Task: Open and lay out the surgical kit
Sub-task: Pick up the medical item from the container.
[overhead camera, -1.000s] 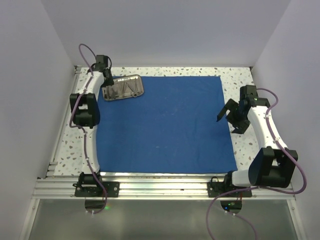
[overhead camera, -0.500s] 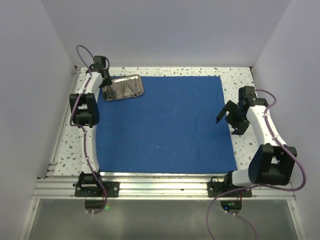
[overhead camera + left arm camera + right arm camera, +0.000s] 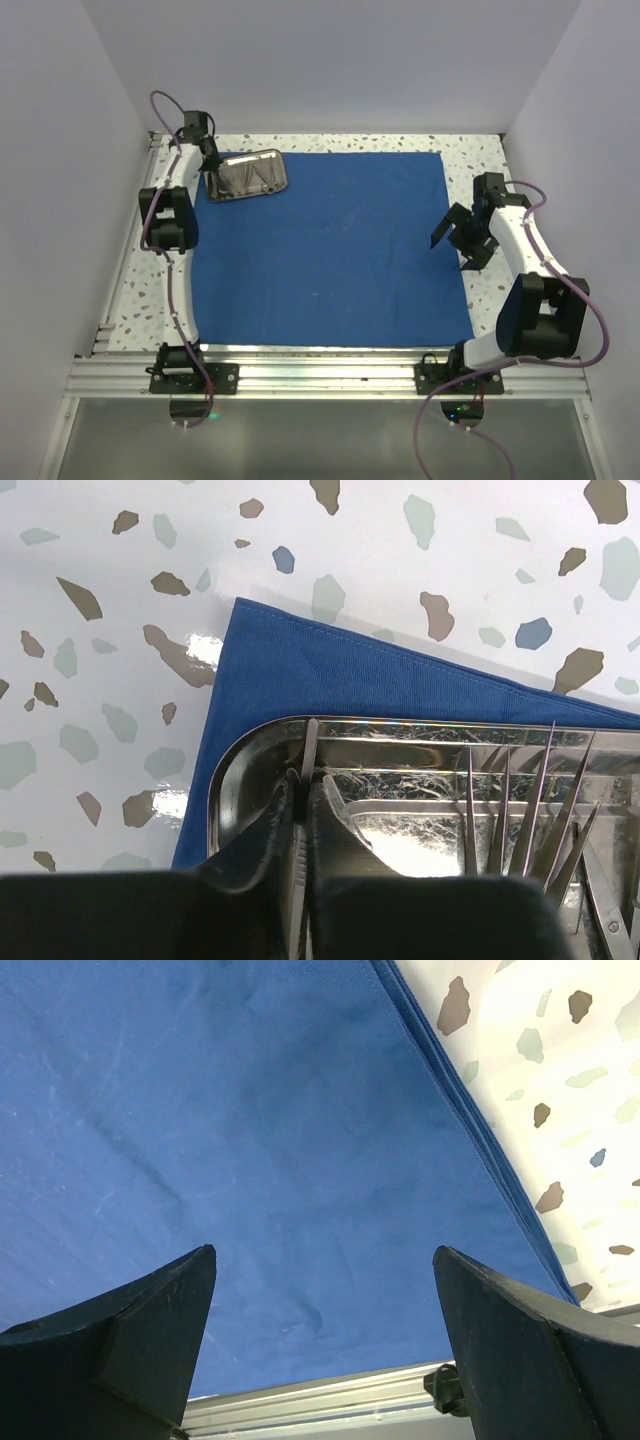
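Observation:
The royal-blue cloth [image 3: 330,250] of the surgical kit lies spread flat over the table. Its steel tray [image 3: 280,172] rests on the cloth's far left corner. In the left wrist view the tray's rim [image 3: 240,748] curves round several thin silver tweezers [image 3: 500,815] lying inside. My left gripper [image 3: 303,776] reaches into the tray's left end [image 3: 212,166], its fingers pressed together on a thin ribbed silver instrument [image 3: 309,742]. My right gripper [image 3: 452,248] hangs wide open just above the cloth's right edge [image 3: 250,1140], nothing between its fingers [image 3: 170,1300].
Speckled tabletop [image 3: 480,160] shows around the cloth on the far, left and right sides. An aluminium rail [image 3: 320,375] runs along the near edge, carrying both arm bases. White walls close in the back and sides.
The left gripper's fingers have closed in on the thin instrument in the tray. The left wrist shifted slightly. The right arm stayed almost still.

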`<state>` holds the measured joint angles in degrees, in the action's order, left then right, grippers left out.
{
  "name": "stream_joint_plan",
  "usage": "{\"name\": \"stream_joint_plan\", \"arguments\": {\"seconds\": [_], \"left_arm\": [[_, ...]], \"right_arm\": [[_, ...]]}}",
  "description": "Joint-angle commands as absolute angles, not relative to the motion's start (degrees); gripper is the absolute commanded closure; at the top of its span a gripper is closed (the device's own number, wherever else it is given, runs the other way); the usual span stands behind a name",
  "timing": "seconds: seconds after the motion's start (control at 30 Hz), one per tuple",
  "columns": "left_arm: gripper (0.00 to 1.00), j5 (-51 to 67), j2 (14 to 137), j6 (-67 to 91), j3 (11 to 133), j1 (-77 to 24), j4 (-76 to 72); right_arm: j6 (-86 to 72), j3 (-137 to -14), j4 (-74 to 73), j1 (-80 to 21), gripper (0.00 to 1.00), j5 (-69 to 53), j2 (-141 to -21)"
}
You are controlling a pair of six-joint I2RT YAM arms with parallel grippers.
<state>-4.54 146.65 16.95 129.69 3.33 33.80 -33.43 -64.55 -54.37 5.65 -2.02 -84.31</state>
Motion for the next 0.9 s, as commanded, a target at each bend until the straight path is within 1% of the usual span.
{"name": "stream_joint_plan", "arguments": {"seconds": [0.0,0.17,0.23,0.3,0.47,0.73,0.87], "left_arm": [[1.00,-2.5,152.5,17.8,129.0,3.7,40.9],[1.00,-0.5,151.8,18.5,128.5,3.7,40.8],[1.00,0.3,149.4,19.0,127.6,3.6,39.0],[1.00,3.4,145.7,19.2,124.8,3.2,37.1],[1.00,6.1,137.6,19.7,118.0,2.5,31.8],[1.00,6.6,130.0,19.1,118.9,2.5,33.0],[1.00,7.8,126.3,19.1,115.6,2.4,33.0]], "right_arm": [[-33.7,-66.7,-53.6,5.4,0.07,-1.6,-84.6],[-33.7,-66.9,-53.7,5.4,0.07,-1.8,-84.5],[-33.8,-66.9,-53.7,5.4,0.07,-1.8,-84.1],[-34.0,-67.0,-53.7,5.4,0.07,-1.8,-83.8],[-34.1,-67.1,-54.0,5.4,0.07,-2.1,-82.2],[-34.1,-66.0,-54.4,5.4,0.07,-2.4,-78.8],[-34.0,-65.1,-54.7,5.4,0.07,-2.7,-76.7]]}}
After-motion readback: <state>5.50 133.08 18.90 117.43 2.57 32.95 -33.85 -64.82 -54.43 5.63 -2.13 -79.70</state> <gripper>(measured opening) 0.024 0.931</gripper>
